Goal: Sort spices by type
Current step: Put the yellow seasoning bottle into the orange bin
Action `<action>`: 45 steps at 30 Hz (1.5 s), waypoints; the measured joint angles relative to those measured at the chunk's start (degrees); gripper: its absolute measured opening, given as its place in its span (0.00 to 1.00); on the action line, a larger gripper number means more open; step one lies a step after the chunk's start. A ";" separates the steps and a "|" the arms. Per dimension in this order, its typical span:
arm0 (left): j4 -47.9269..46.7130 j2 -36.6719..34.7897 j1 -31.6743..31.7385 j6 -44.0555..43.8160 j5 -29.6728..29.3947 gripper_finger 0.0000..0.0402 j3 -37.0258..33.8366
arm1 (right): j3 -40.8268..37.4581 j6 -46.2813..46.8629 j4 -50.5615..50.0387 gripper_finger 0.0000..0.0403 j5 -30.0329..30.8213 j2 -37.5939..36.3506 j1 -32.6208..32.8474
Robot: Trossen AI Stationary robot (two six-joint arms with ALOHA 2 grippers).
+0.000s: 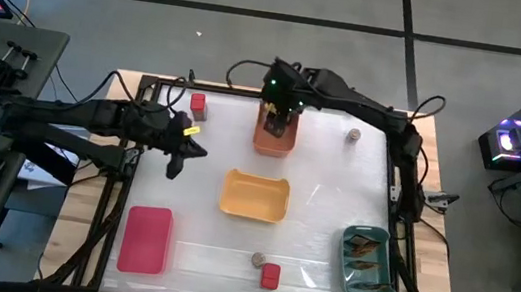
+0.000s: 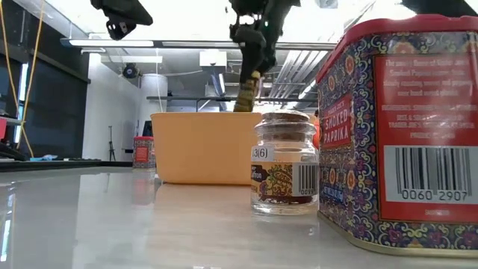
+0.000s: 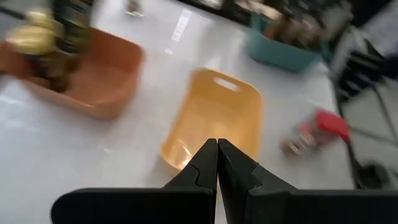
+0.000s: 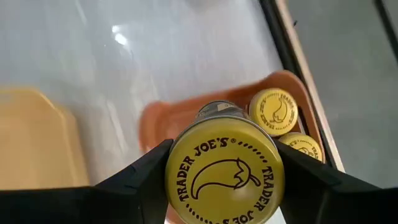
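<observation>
My right gripper [image 1: 279, 118] hangs over the orange bin [image 1: 274, 140] at the table's far side, shut on a yellow-lidded round spice jar [image 4: 224, 171]. Two more yellow-lidded jars [image 4: 273, 112] [image 4: 303, 146] stand in that bin [image 4: 168, 118]. My left gripper [image 1: 178, 160] hovers shut and holding nothing at the table's left, seen over the yellow bin [image 3: 214, 118] in its own wrist view. Red tins sit at the far left [image 1: 198, 106] and the near edge [image 1: 270, 275]. Grey-brown jars rest by the near tin [image 1: 257, 260] and at the far right [image 1: 353, 135]. My right gripper pinches the jar between its two fingers [image 4: 143, 177], one on either side of the jar's body just under the yellow lid [image 4: 186, 155]. The fingers come from above, slanting down. The jar [image 2: 249, 90] hangs tilted below them, clear of the orange bin.
The yellow bin [image 1: 255, 196] lies mid-table, a red bin [image 1: 146, 240] at the near left, and a teal bin [image 1: 368, 264] with brownish packets at the near right. In the low view the near red tin [image 2: 403, 127] and jar [image 2: 284, 161] stand close to the camera.
</observation>
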 joint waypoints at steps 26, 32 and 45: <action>11.45 4.23 7.66 0.12 -11.20 0.00 0.02 | -0.02 -3.34 4.44 0.55 2.10 12.21 -1.55; 11.43 4.23 8.70 1.66 -10.87 0.00 0.02 | -0.02 -1.28 4.56 0.57 2.10 12.21 -1.50; 11.41 4.23 8.90 1.74 -10.88 0.00 0.02 | -0.02 -1.37 6.07 0.73 3.42 12.21 -1.68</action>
